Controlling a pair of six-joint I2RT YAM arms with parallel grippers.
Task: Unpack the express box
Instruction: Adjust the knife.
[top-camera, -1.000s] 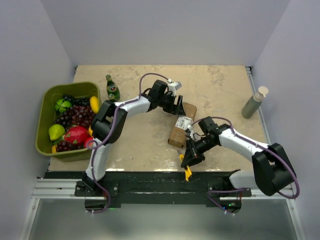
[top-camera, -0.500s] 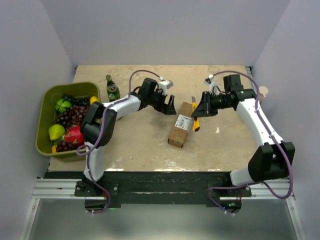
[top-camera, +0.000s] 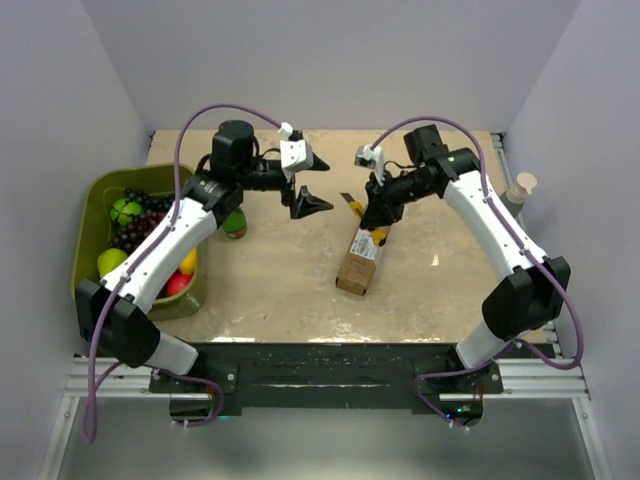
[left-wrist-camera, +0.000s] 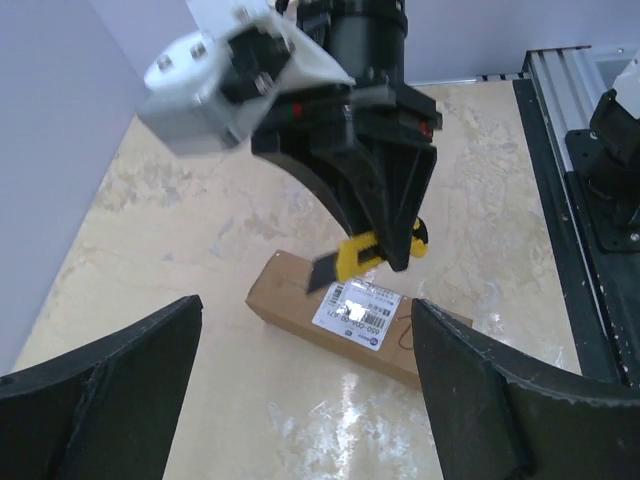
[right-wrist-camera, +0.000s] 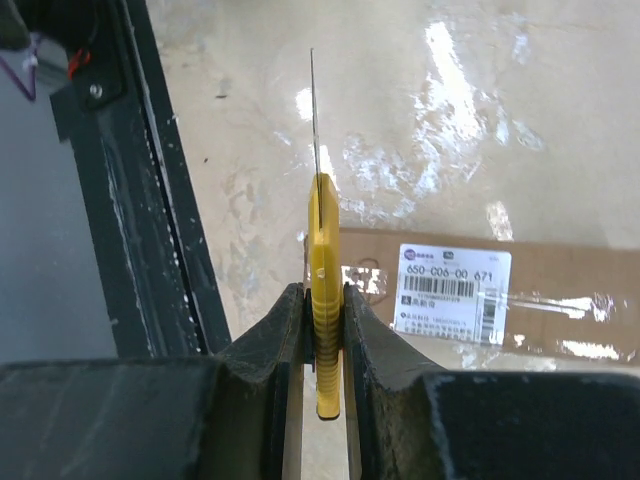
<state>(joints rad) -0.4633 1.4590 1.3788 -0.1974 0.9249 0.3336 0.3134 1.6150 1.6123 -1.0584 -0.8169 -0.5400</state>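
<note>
The express box (top-camera: 358, 262) is a long brown carton lying flat mid-table, its white label (top-camera: 367, 245) facing up. My right gripper (top-camera: 366, 218) hovers above the box's far end, shut on a slim yellow utility knife (top-camera: 355, 207). In the right wrist view the knife (right-wrist-camera: 322, 290) stands edge-on between the pads, blade out, with the box (right-wrist-camera: 570, 300) just beside it. My left gripper (top-camera: 320, 187) hangs raised to the left of the box, open and holding nothing. Its view looks between wide-apart fingers (left-wrist-camera: 110, 390) at the box (left-wrist-camera: 290, 295) and the knife (left-wrist-camera: 365, 255).
A green bin (top-camera: 92, 212) full of fruit stands at the left edge. A green bottle (top-camera: 235, 222) is partly hidden behind my left arm. A grey bottle (top-camera: 508, 205) stands at the far right. The black base rail (right-wrist-camera: 150, 200) runs along the near edge.
My right arm carried the knife from the near table edge round to above the box's far end. My left arm let go of the box, opened and swung back up to the left.
</note>
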